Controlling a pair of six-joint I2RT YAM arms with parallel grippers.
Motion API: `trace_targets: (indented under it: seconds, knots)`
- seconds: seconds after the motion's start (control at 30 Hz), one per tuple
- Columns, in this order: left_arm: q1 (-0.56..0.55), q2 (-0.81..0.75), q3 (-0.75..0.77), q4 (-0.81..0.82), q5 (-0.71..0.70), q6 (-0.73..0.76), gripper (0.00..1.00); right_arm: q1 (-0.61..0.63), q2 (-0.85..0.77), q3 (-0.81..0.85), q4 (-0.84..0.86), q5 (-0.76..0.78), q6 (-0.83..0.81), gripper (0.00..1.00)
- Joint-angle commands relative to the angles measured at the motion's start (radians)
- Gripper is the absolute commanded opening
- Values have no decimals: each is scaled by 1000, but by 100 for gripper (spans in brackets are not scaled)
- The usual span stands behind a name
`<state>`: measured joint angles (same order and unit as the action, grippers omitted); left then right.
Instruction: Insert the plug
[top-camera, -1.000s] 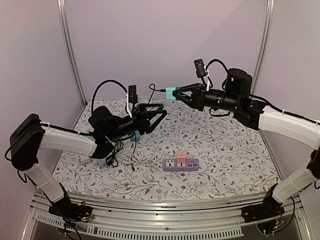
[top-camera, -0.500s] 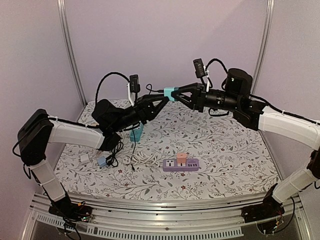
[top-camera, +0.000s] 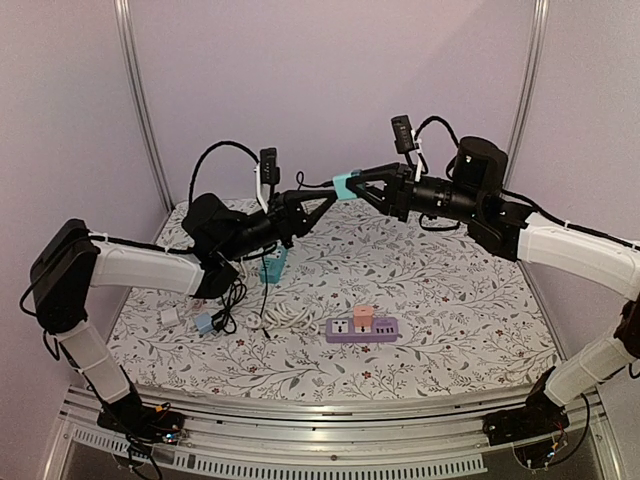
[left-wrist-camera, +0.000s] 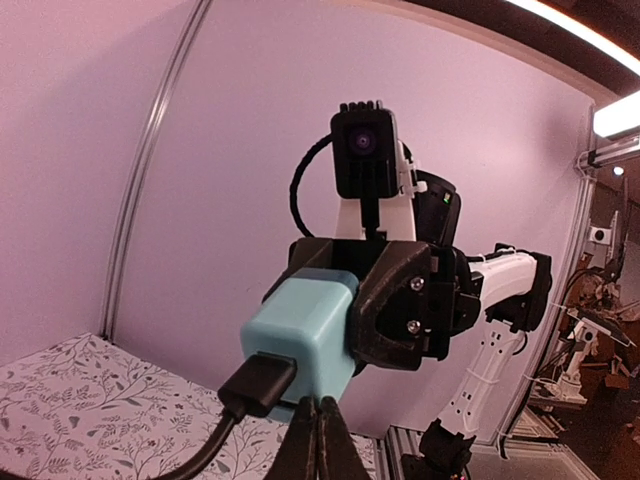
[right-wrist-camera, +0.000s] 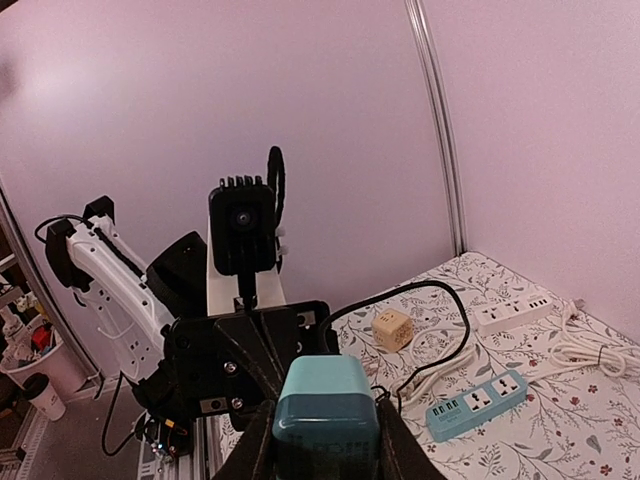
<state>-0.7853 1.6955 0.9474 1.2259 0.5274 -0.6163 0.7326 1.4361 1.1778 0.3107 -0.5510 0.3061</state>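
Note:
A light teal plug block (top-camera: 345, 185) hangs high over the back of the table, and my right gripper (top-camera: 352, 186) is shut on it. In the right wrist view the block (right-wrist-camera: 325, 412) fills the gap between the fingers. A black cable connector (left-wrist-camera: 258, 383) sits in the block's (left-wrist-camera: 302, 330) free face, its cable dropping to the left. My left gripper (top-camera: 322, 196) faces the right one; its fingertips (left-wrist-camera: 318, 425) are pressed together just under the block, with nothing visible between them. A purple power strip (top-camera: 362, 328) lies on the table below.
A pink adapter (top-camera: 363, 316) sits in the purple strip. A blue power strip (right-wrist-camera: 478, 403), a beige cube socket (right-wrist-camera: 391, 327) and a white strip (right-wrist-camera: 510, 312) lie on the flowered cloth. Coiled white cable (top-camera: 285, 316) and small chargers (top-camera: 205, 323) lie under the left arm.
My left gripper rose and moved right toward the teal block, and its jaws went from open to shut. The right arm and the block barely moved.

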Motion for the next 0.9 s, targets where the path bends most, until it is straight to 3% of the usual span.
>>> trace_targets:
  seconds: [0.0,0.07,0.17,0.37,0.47,0.57,0.7,0.77,0.87]
  knots:
    - [-18,-25,9,-42,79,51,13,15,-5,-14,-32,-1,-19,0]
    - [-16,-13,-37,18,80,55,33,15,-20,-6,-33,2,-26,0]
    - [-14,0,-69,40,66,71,54,15,-31,2,-31,-3,-28,0]
    - [-31,33,-25,64,72,90,81,18,-22,8,-13,-38,-2,0]
    - [-30,67,-10,154,39,59,82,19,-24,6,-9,-36,3,0]
    - [-23,112,3,267,13,14,72,20,-28,7,-5,-43,7,0]
    - [-25,166,56,279,24,-39,64,23,-21,11,5,-56,19,0]
    - [-25,178,68,299,24,-57,55,22,-20,8,7,-58,22,0]
    - [-26,172,67,299,40,-35,53,23,-28,1,7,-54,23,0]
